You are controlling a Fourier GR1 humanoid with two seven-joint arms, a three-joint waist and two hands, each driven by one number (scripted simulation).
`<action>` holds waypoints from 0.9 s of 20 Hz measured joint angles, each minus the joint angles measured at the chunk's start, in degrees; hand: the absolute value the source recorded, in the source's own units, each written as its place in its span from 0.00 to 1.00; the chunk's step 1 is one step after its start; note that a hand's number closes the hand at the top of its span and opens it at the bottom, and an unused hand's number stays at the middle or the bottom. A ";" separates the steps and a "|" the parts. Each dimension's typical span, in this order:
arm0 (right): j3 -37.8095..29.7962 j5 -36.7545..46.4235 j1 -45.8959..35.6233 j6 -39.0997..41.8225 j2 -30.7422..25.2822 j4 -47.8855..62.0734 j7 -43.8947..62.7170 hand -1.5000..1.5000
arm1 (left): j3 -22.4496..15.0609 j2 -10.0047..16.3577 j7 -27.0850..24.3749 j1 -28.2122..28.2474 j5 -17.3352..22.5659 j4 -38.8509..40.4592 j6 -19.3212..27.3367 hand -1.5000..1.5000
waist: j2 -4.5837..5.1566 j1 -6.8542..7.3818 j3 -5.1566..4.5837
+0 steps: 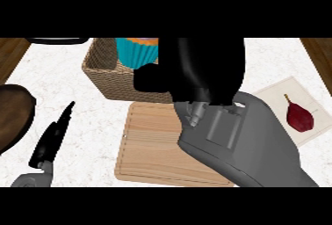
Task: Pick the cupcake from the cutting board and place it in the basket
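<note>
The cupcake [135, 52], with a teal wrapper and orange top, is over the opening of the woven basket [103, 77] at the top centre. My right hand [194, 66] reaches over the basket; its thumb curls against the cupcake's lower side, and the hand hides the cupcake's right edge. The wooden cutting board [156, 149] lies below the basket with nothing on its visible part; my right forearm covers its right side. My left hand [52, 140] rests at the lower left with straight fingers pointing up.
A white sheet [279, 94] with a dark red item [299, 116] lies at the right. A dark brown round object [13, 114] sits at the left edge. A black object [58, 40] shows at the top left. Wooden strips border the counter's sides.
</note>
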 measured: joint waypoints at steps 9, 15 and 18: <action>0.63 -6.32 -8.94 -8.83 0.11 20.65 -0.91 1.00 | 0.11 -0.19 0.18 -1.10 -0.17 0.52 -0.31 0.50 | 0.24 0.57 -0.02; 2.66 -7.16 -11.34 -15.39 0.15 32.92 -2.11 1.00 | -0.45 -1.00 -0.33 -0.32 -0.44 0.23 -0.22 0.50 | 0.31 0.76 -0.02; 2.90 -7.62 -12.39 -18.65 0.19 39.38 -3.21 0.00 | -0.53 -1.17 0.13 -0.69 -0.67 0.10 -0.16 0.50 | 0.41 0.87 -0.01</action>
